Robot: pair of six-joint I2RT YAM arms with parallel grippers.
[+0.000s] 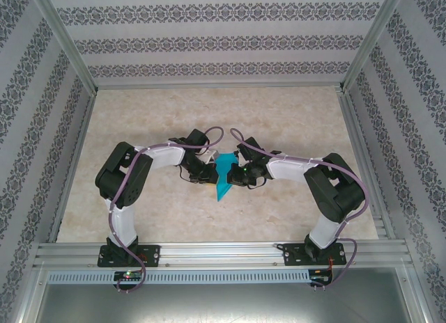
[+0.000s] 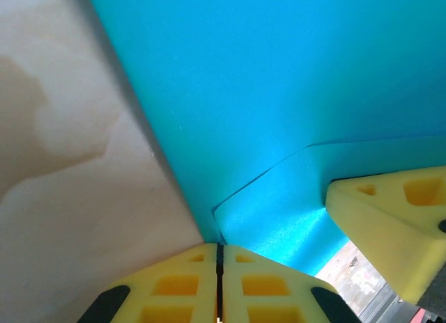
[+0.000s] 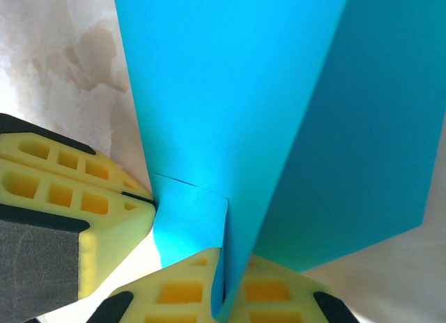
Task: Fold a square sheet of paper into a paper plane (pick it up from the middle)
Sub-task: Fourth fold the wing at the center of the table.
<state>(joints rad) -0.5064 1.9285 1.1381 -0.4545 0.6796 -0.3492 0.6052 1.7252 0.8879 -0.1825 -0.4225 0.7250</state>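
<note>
Jaws on the right arm were clamped shut on the cyan-blue sheet of paper [image 3: 230, 93], a folded edge running down between the yellow fingers [image 3: 272, 295]. Left jaws were pressed together too, fingers [image 2: 174, 288] meeting on a thin seam. The corner of a small folded flap came down right at their tips, and whether any paper was caught there could not be told. The sheet [image 1: 224, 173] sat at the middle of the desk [image 1: 279, 121], between the two wrists, which closed on it from left and right. It was partly folded, with its narrow pointed end toward the near edge. From the left wrist, blue paper [image 2: 279, 93] stretched away over pale marbled desk [image 2: 63, 163], with a right finger [image 2: 390, 211] just beside the flap. From the right wrist, left fingers [image 3: 63, 191] touched that flap's edge.
</note>
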